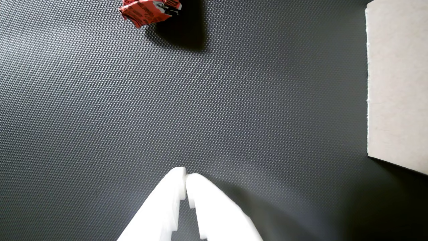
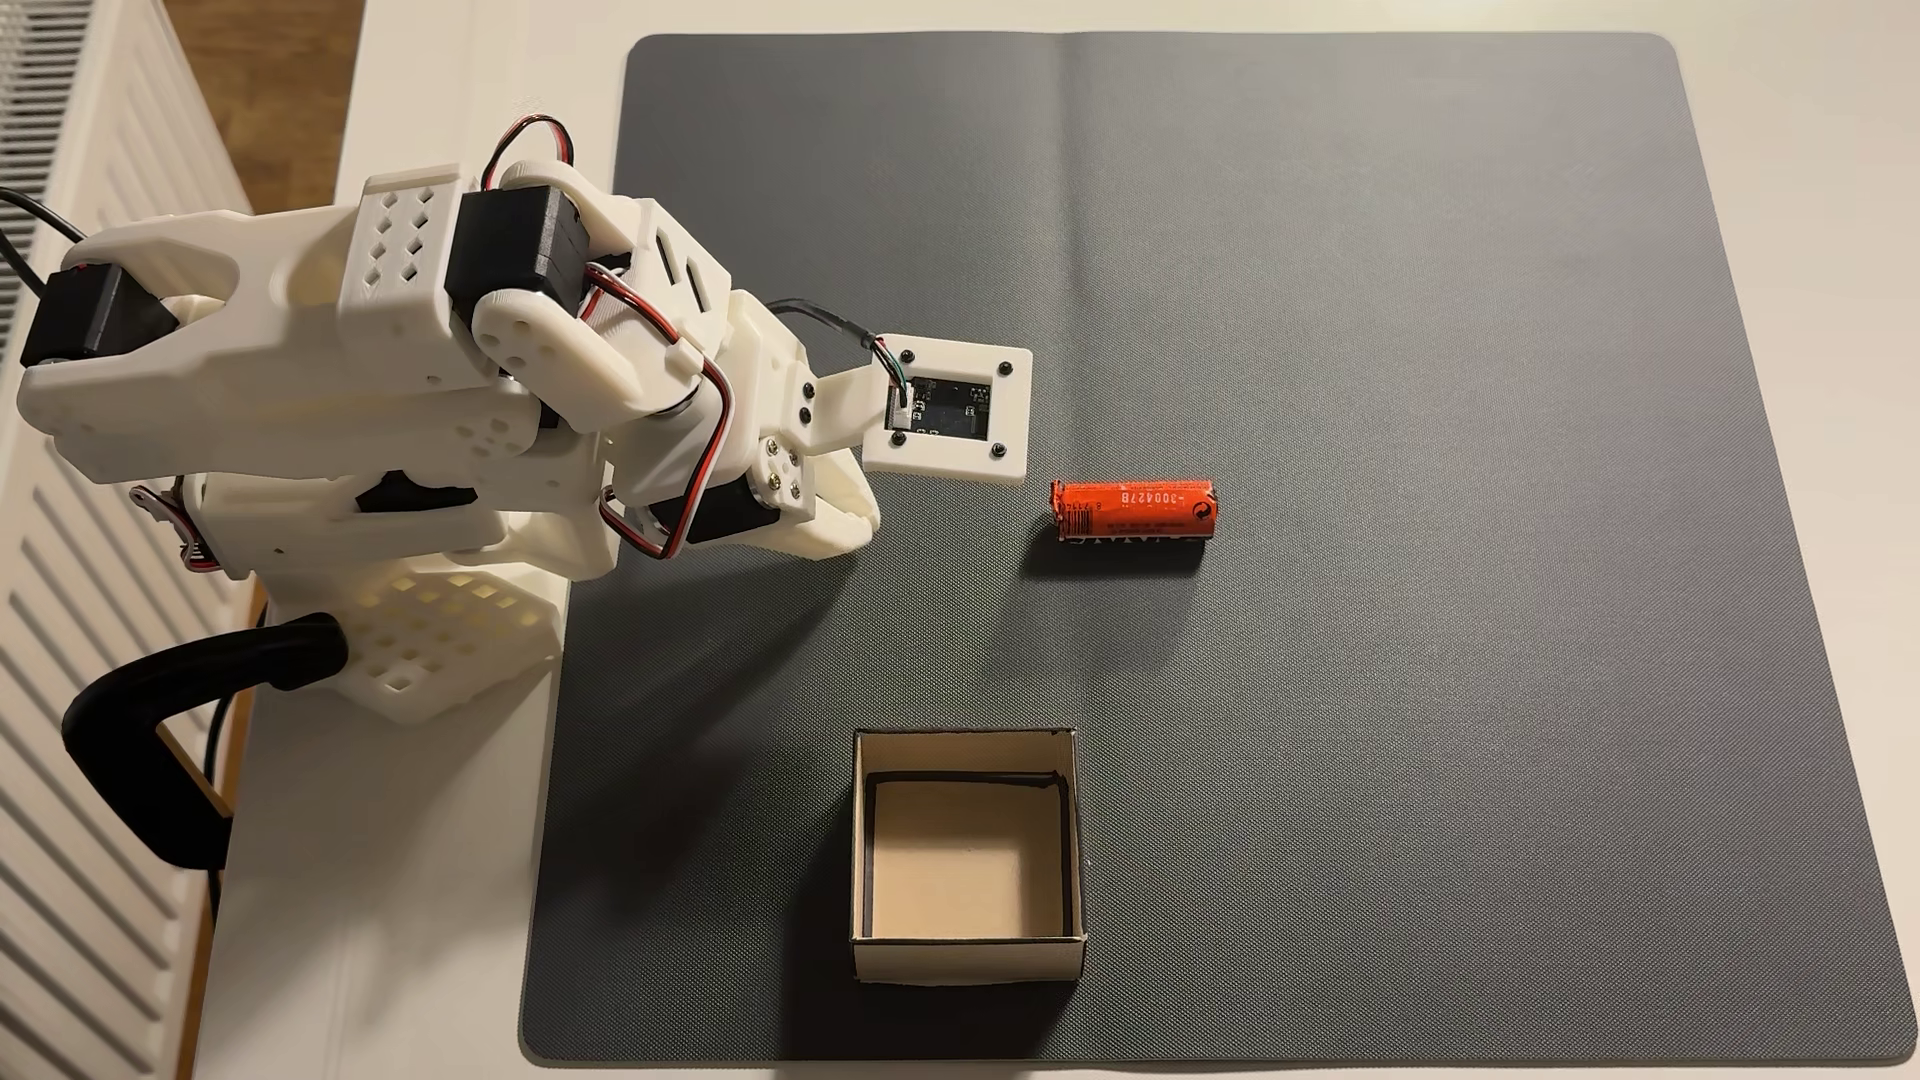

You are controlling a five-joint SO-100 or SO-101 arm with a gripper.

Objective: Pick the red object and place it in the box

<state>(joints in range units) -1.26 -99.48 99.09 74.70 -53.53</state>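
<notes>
Arm folded low; tool pinched together, empty. Red object lay ahead, box to its right.

Your mat is matte dark grey with a fine dimpled grain. On it, the red object wears a crinkled, shiny wrapper, and the box below it is plain matte cardboard. The end effector looks like smooth white plastic.

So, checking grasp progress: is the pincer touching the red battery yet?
Apart. The wrist view shows bare mat between the shut pincer and the red battery.
</notes>
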